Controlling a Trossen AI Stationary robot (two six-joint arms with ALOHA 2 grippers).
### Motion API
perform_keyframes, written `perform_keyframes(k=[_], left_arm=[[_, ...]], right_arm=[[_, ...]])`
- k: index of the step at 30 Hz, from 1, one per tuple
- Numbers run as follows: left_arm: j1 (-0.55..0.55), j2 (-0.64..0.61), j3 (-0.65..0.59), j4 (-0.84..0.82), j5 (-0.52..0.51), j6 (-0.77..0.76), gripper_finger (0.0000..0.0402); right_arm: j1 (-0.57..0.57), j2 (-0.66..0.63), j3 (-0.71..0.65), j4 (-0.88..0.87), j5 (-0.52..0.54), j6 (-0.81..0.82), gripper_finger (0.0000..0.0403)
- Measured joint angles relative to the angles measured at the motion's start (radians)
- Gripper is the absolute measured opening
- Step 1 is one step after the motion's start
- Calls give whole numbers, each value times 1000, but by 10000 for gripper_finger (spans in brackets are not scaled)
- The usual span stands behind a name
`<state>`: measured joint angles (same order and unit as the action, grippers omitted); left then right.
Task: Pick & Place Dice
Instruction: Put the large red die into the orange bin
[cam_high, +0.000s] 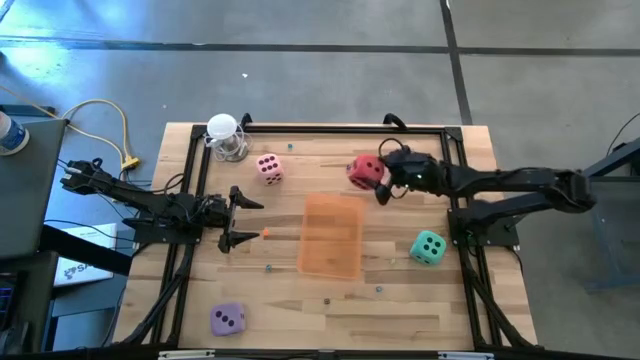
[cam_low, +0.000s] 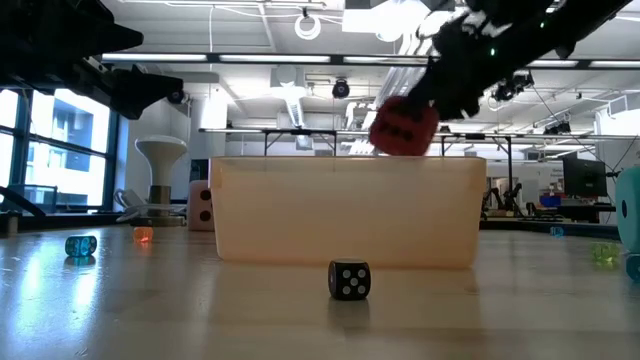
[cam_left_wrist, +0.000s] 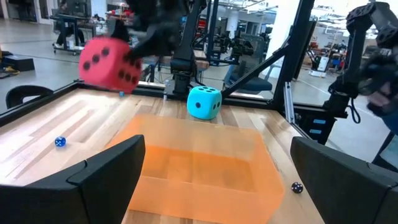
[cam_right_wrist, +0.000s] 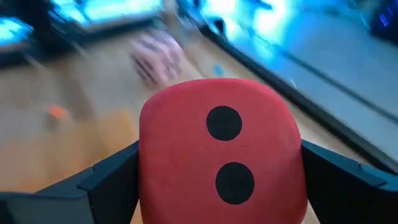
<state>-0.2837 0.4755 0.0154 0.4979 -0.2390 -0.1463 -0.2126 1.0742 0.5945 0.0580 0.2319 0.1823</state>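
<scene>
Holding the red die (cam_high: 365, 171) between its two fingers, right gripper (cam_high: 378, 180) up off the table, by the far right corner of the orange tray (cam_high: 331, 235); die seen clear above the tray's far wall in the low view (cam_low: 404, 127), two-pip face toward the wrist camera (cam_right_wrist: 222, 151), a dark finger (cam_right_wrist: 102, 180) pressed to each flank. Left gripper (cam_high: 240, 220) up off the table just left of the tray, jaws spread wide, nothing between them. Pink die (cam_high: 268, 168) on the wood near the far edge, left of the tray, apart from it. Teal-green die (cam_high: 428, 247) on the table to the tray's right. Lilac-purple die (cam_high: 227, 319) near the front left corner, well apart from the tray. Small black die (cam_low: 349, 280) on the table before the low camera.
</scene>
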Motion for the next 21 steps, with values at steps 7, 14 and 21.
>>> perform_keyframes(k=[7, 14, 21], left_arm=[[0, 0, 0, 0, 0, 0, 391], [0, 0, 0, 0, 0, -1, 391], [0, 0, 0, 0, 0, -4, 391]], right_arm=[[155, 12, 1, 97, -30, -26, 358], [246, 111, 1, 129, -22, -22, 361], [250, 215, 1, 134, -25, -22, 363]])
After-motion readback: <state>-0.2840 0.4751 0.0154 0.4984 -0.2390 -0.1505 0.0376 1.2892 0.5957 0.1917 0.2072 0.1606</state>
